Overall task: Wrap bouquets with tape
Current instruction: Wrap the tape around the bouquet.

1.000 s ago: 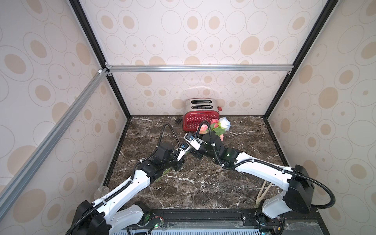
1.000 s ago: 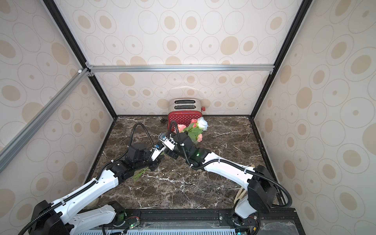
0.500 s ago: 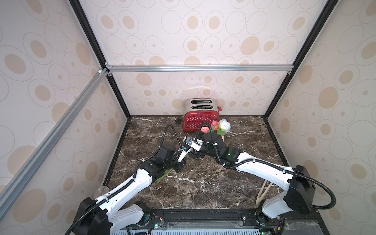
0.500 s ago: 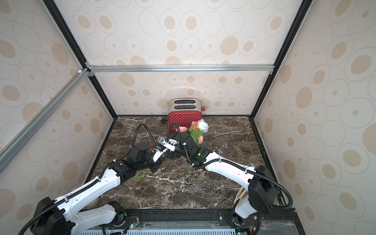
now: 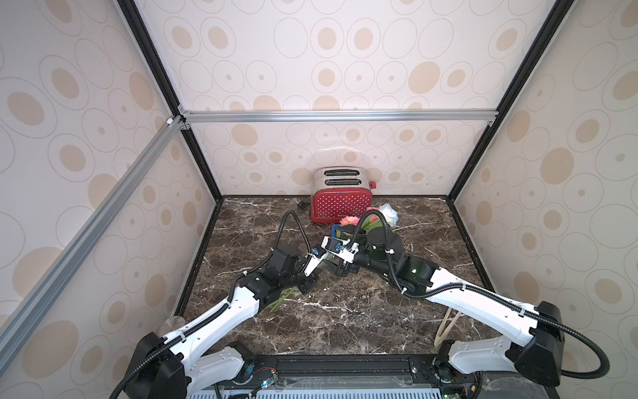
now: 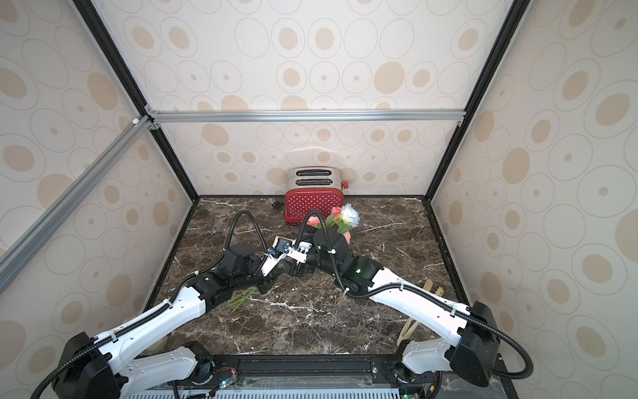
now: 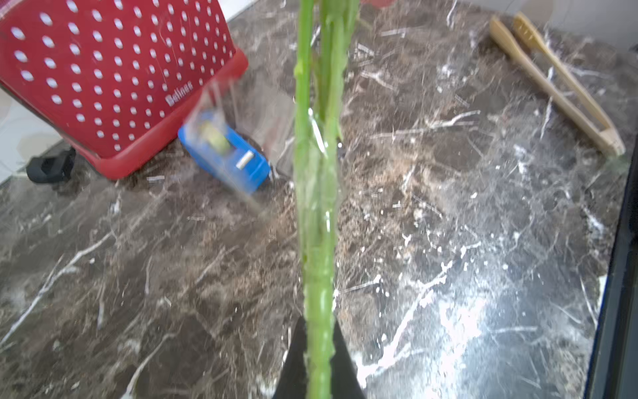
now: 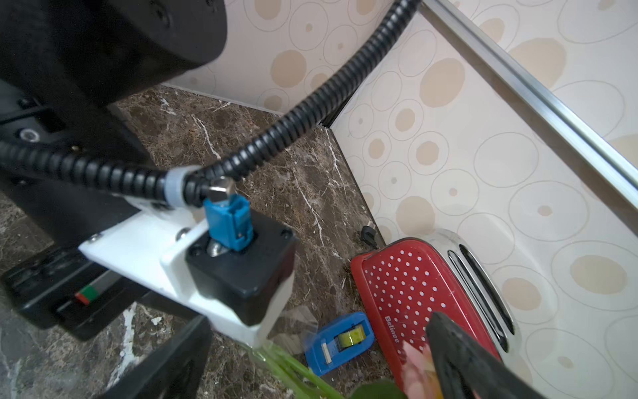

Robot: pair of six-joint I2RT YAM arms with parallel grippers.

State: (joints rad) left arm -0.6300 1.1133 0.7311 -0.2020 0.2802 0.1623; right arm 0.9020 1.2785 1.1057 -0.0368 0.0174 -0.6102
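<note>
Pinching bouquet (image 7: 316, 179) stems w/ L end effector (image 7: 319, 331). Holding R end effector (image 8: 317, 328) spread wide above stems nr blooms. Showing blue tape dispenser (image 7: 224, 152) just beside red toaster (image 7: 114, 79) on counter (image 7: 448, 241).

Light: bright and even in both top views.
Shadows: faint and soft, hard to pick out on the dark table (image 5: 345, 311).
Glare: a big white shine on the table in the left wrist view; the toaster (image 8: 480, 273) top shines too.
Blur: the left wrist view is fuzzy; the bouquet (image 7: 316, 207) up close and the tape (image 7: 224, 152) look smeared.
Edges: the top views stretch at the sides; the walls (image 5: 345, 51) lean out.
</note>
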